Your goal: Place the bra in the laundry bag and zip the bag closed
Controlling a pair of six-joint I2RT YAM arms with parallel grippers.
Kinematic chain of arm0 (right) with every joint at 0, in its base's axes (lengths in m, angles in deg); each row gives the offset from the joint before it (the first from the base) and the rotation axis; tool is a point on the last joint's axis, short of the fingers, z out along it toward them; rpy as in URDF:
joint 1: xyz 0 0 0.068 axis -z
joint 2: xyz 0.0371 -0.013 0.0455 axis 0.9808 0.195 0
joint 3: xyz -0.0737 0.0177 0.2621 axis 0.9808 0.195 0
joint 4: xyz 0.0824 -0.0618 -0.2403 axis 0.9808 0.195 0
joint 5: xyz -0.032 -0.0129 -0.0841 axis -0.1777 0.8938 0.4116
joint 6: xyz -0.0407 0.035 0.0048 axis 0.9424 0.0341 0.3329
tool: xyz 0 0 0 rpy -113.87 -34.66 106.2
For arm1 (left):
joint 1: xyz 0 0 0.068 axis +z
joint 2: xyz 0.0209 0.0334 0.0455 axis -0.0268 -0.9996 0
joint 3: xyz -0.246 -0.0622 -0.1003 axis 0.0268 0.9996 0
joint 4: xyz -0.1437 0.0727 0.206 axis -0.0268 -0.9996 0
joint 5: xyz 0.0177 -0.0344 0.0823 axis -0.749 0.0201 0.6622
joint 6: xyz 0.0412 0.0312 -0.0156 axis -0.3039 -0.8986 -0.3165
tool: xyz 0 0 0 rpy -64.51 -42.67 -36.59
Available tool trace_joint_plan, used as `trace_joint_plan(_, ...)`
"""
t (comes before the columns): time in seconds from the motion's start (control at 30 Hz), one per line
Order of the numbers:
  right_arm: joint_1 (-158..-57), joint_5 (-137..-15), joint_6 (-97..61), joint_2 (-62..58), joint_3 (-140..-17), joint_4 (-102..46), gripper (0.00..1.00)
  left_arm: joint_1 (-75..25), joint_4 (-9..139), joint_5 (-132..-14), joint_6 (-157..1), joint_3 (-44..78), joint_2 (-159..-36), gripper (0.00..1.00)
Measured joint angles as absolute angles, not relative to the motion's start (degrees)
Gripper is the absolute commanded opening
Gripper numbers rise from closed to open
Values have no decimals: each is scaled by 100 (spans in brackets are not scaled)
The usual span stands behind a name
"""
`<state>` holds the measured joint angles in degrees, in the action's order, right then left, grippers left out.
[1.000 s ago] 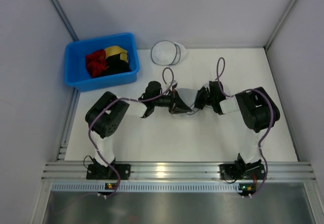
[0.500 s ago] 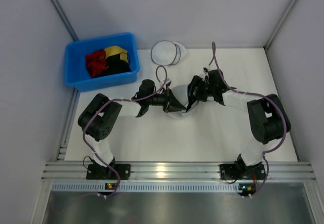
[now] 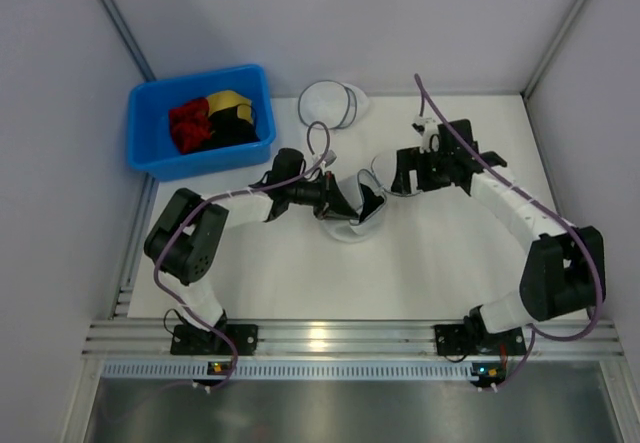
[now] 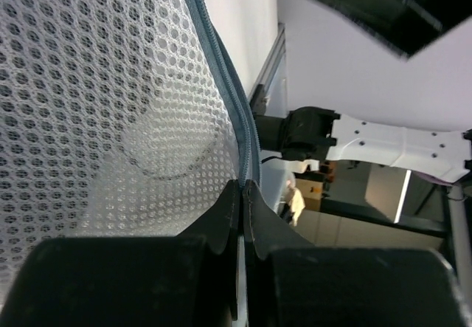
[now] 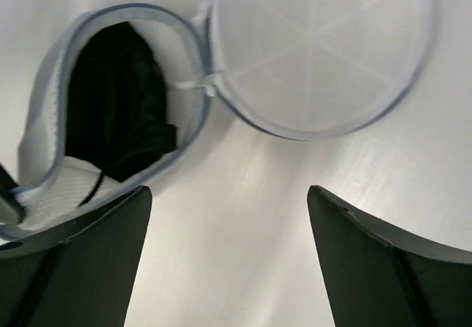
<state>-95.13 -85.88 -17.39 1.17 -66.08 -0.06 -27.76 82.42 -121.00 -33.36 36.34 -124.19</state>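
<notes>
The laundry bag lies mid-table with its two mesh halves swung apart. In the right wrist view the black bra sits inside the left half of the laundry bag, and the round flat half lies beside it, joined at the hinge. My left gripper is shut on the bag's zip rim; mesh fills that view. My right gripper hovers to the right of the bag, open, with only bare table between its fingers.
A blue bin at the back left holds a red garment and a yellow-and-black one. A second, whiter round mesh case lies behind the bag. Walls close in on both sides.
My right gripper has opened and pulled back out of the bag, toward the right and rear; the bra stays inside. The left gripper, still pinching the rim, shifted slightly left.
</notes>
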Motion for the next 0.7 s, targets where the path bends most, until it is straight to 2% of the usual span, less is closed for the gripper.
trace_joint_plan(0.17, -8362, -8795, -1225, 126, -6610, 169, 85, -2654, 7176, -12114, -4490, 3372, -12419, 0)
trace_joint_plan(0.33, -7437, -8940, -1076, 908, -6888, 150, 73, -2488, 5685, -12015, -5939, 2863, -12439, 0)
trace_joint_plan(0.47, -7409, -8992, -1210, 1617, -7106, 93, 65, -2387, 4911, -11842, -6866, 2493, -12507, 0)
trace_joint_plan(0.7, -7675, -8896, -1396, 2506, -7504, -6, 60, -2361, 4144, -11563, -7773, 2211, -12765, 0)
